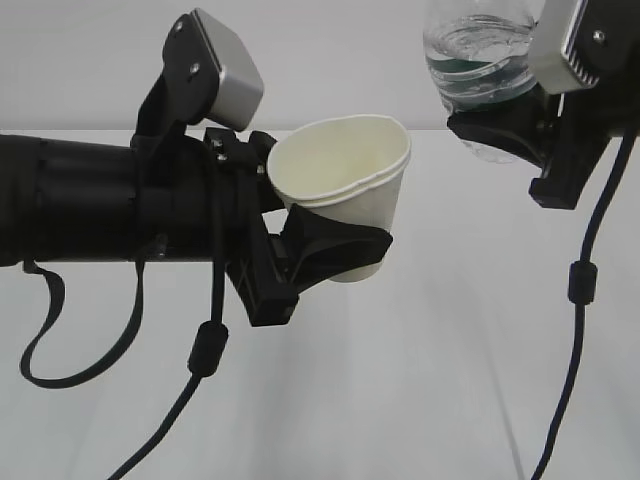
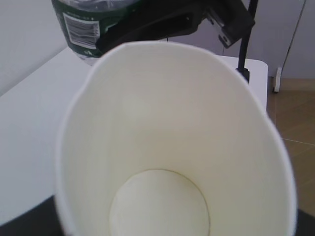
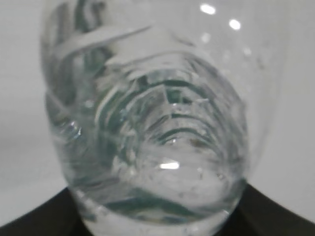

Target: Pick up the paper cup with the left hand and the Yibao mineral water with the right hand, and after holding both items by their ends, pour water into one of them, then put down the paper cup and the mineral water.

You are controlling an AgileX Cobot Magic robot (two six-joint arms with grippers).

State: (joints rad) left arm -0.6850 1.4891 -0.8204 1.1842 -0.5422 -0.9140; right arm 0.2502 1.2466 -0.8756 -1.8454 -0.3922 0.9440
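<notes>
Your left tool [image 1: 335, 250] is clamped on the paper cup [image 1: 345, 185], held above the counter [image 1: 430, 380], tilted, mouth up-left, inside looks dry. Farther right and higher, your right tool [image 1: 505, 125] grips the Yibao mineral water [image 1: 480, 60]; water [image 3: 157, 182] sits inside it.

The paper cup [image 1: 345, 195] is white outside, cream inside. The Yibao mineral water [image 1: 480, 75] is clear with a dark green label band (white barcode patch). The table [image 1: 450, 380] is white.
</notes>
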